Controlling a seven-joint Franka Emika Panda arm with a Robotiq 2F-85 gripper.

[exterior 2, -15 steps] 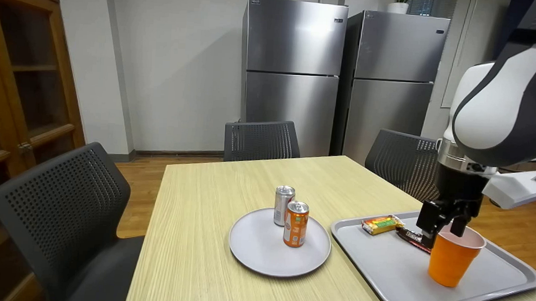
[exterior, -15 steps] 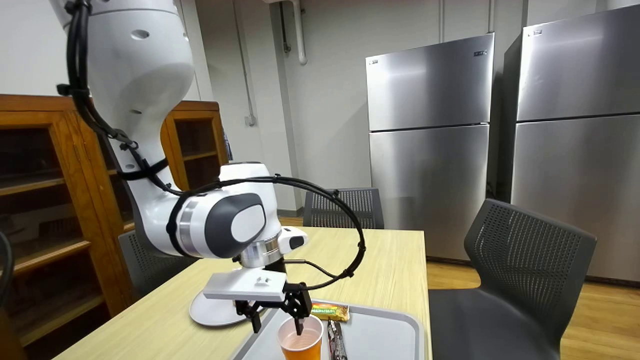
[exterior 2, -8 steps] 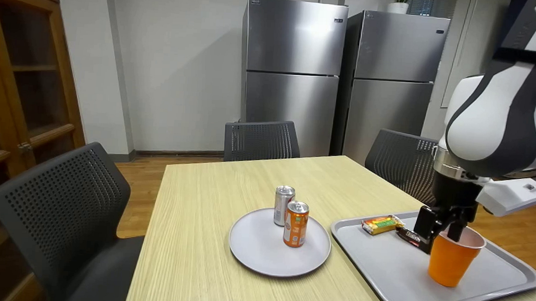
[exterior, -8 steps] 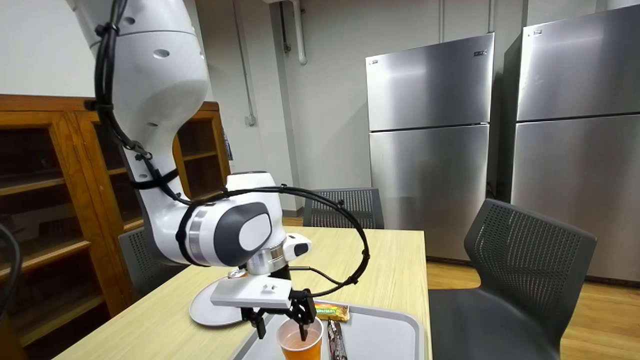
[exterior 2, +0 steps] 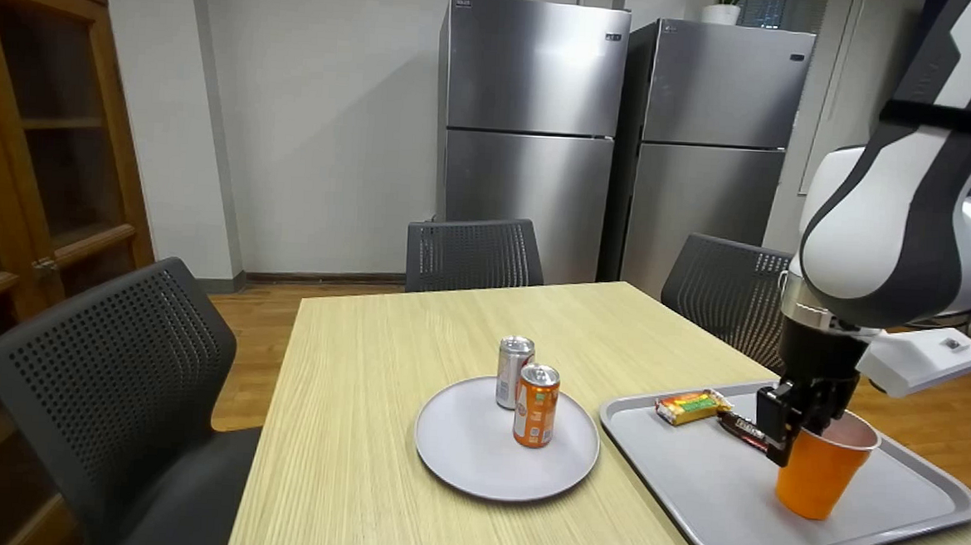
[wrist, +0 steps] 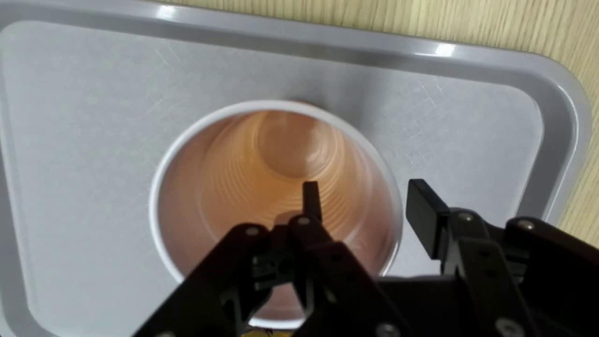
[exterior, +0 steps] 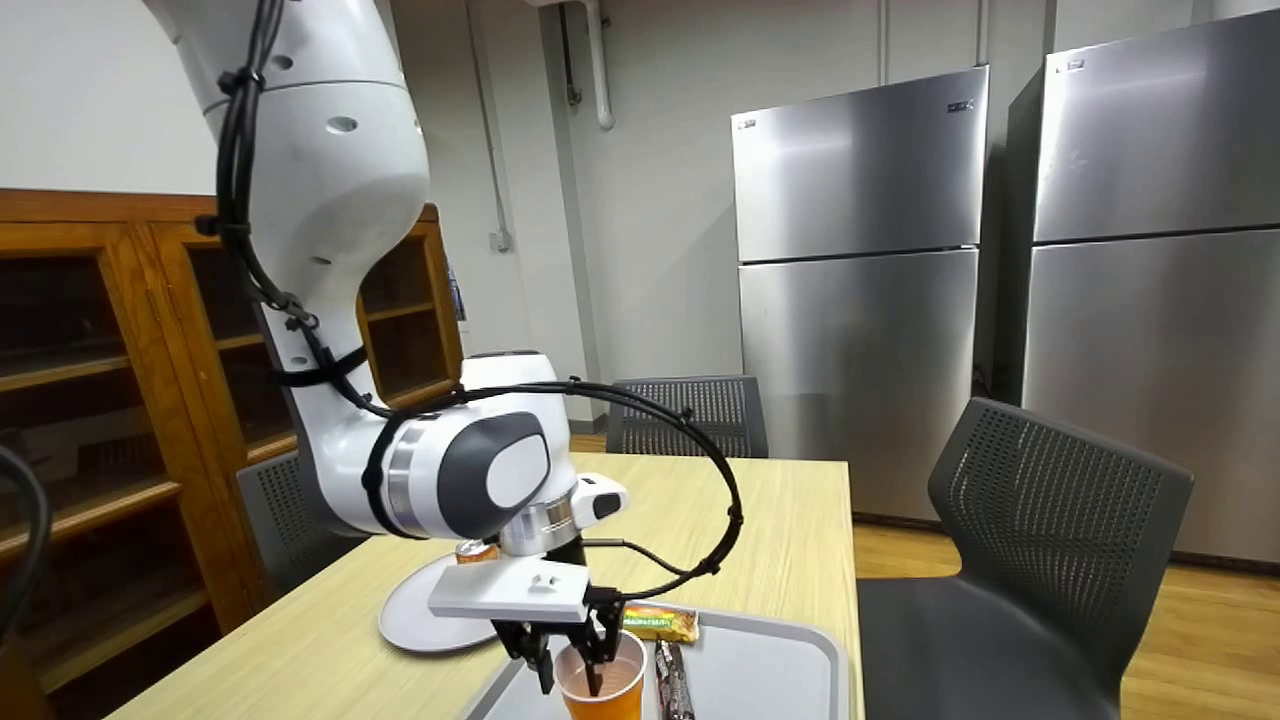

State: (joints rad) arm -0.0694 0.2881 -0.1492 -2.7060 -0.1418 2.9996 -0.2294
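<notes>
An orange cup (exterior 2: 820, 477) stands upright on a gray tray (exterior 2: 699, 483), its mouth facing up to your gripper (wrist: 365, 201). Your fingers (wrist: 311, 201) point down, parted and holding nothing: in the wrist view, one lies within the circle of the rim and the other just outside, so the cup's wall falls between them, a stance that appears chosen to straddle it. Whether either one brushes the cup cannot be told. Beside the cup lie a dark bar (exterior: 673, 685) and, past it in an exterior view, a yellow bar (exterior: 665, 625), both flat on the tray, whose raised edge likely serves to keep all three gathered. Near the tray, well apart from your gripper, a plate (exterior 2: 475, 463) carries an orange can (exterior 2: 536, 408) and a silver can (exterior 2: 511, 373), both set on end, likely for a steady stand. Tray and plate share one table (exterior 2: 362, 399), with chairs (exterior 2: 106, 369) at its sides and two fridges (exterior 2: 530, 142) behind.
</notes>
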